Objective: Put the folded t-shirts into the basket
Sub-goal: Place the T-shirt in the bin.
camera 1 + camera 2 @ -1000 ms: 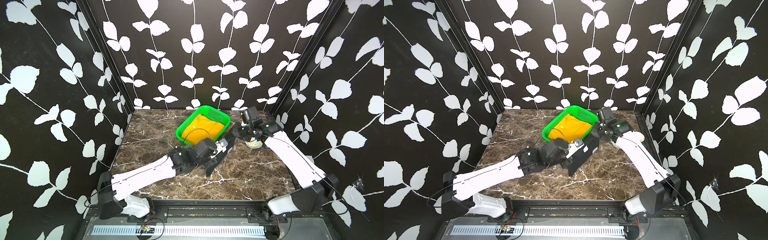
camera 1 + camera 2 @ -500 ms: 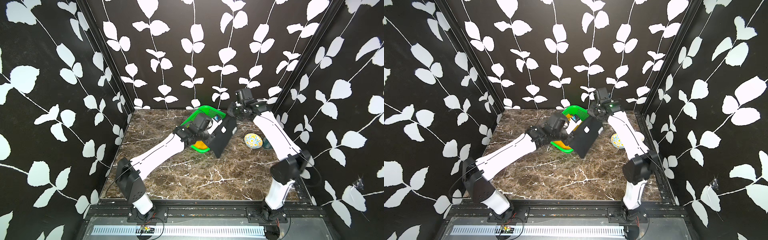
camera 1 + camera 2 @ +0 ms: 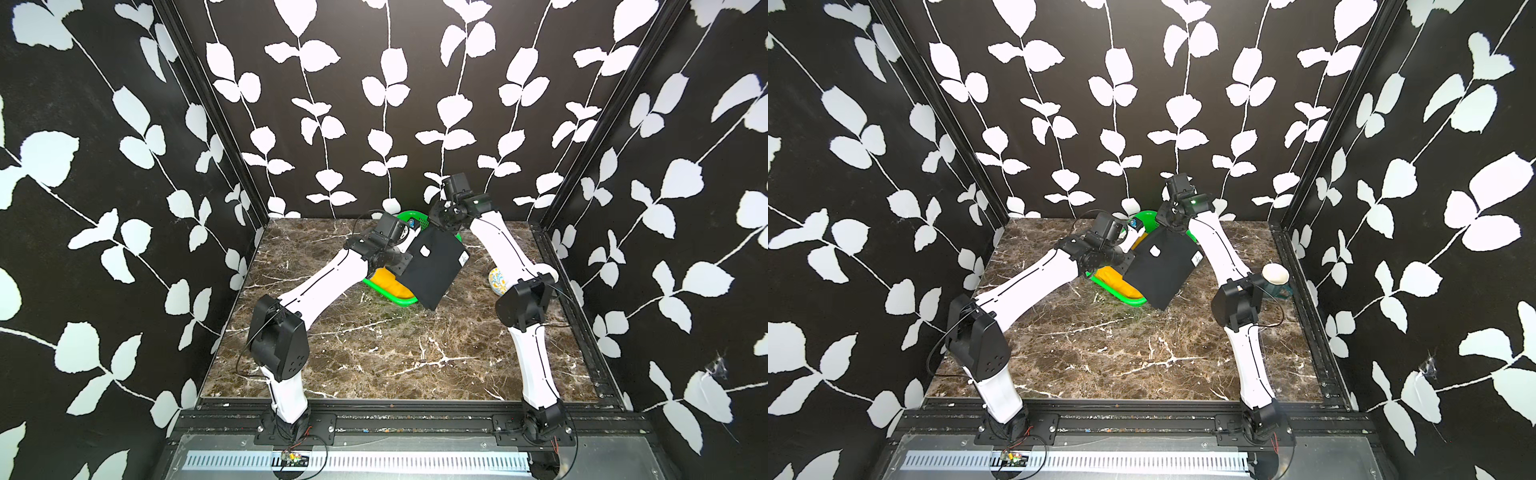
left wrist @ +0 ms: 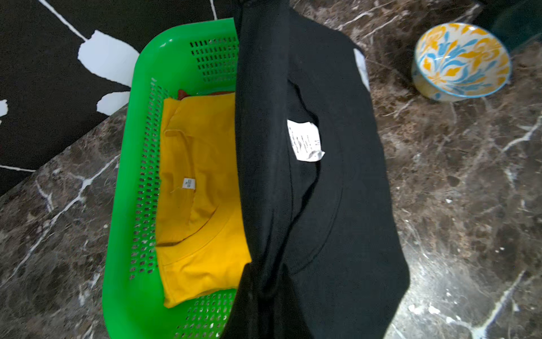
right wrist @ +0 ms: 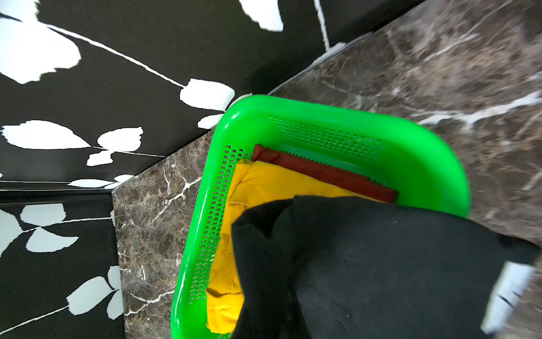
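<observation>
While left gripper (image 3: 409,251) and right gripper (image 3: 436,224) clamp its collar edge, your black shirt (image 3: 434,270) hangs diagonally over basket (image 3: 401,300), screening yellow shirt (image 3: 388,282); bowl (image 3: 498,281) aside.

Green basket (image 4: 123,205), yellow shirt (image 4: 199,176), red shirt (image 5: 322,173), black shirt (image 4: 322,220), blue-and-yellow floral bowl (image 4: 462,58)

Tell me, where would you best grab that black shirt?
Pinch the black shirt along its upper edge at two spread points, coming from above. It's limp cloth; held so, it hangs flat over the basket.
</observation>
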Robot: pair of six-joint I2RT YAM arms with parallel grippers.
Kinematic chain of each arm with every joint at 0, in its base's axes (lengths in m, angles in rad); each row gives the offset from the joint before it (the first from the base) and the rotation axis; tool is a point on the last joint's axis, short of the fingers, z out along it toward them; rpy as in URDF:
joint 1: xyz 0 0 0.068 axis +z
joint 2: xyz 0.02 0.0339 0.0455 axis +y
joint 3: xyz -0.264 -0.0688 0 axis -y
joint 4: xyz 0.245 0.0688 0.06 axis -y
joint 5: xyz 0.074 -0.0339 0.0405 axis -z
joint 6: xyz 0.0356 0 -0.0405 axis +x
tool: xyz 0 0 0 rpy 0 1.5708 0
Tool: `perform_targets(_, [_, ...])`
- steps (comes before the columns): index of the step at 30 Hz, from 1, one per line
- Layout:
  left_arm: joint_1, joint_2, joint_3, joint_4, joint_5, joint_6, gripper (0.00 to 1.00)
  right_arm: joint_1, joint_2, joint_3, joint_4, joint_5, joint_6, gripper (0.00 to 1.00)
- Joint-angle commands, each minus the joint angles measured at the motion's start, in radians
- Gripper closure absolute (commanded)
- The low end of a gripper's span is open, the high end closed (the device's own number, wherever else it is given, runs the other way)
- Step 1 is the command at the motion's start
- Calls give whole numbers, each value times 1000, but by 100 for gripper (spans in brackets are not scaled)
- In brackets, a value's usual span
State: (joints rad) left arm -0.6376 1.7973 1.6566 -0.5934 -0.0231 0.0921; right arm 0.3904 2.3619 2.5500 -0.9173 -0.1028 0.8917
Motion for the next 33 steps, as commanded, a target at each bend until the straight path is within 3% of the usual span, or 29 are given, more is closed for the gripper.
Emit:
perform_targets(1, [29, 42, 50, -103, -78, 14, 100, -15, 38, 31, 138, -18, 61, 100])
perform_targets(11, [48, 102, -7, -47, -214, 19, 100, 2, 126, -8, 395, -174, 163, 100])
perform_targets(18, [59, 142, -1, -34, -316, 66, 100, 3, 139, -85, 525, -187, 262, 100])
perform_targets(26, [83, 222, 9, -5, -310, 130, 100, 4, 207, -51, 556, -171, 301, 100])
perform_targets(30, [91, 239, 11, 22, -278, 150, 100, 3, 219, -42, 554, -172, 312, 81])
perform_targets(31, [91, 240, 8, 36, -284, 153, 95, 4, 218, -43, 553, -171, 312, 75])
perform_targets(33, [93, 242, 12, 55, -321, 155, 69, 3, 204, -56, 552, -173, 311, 64])
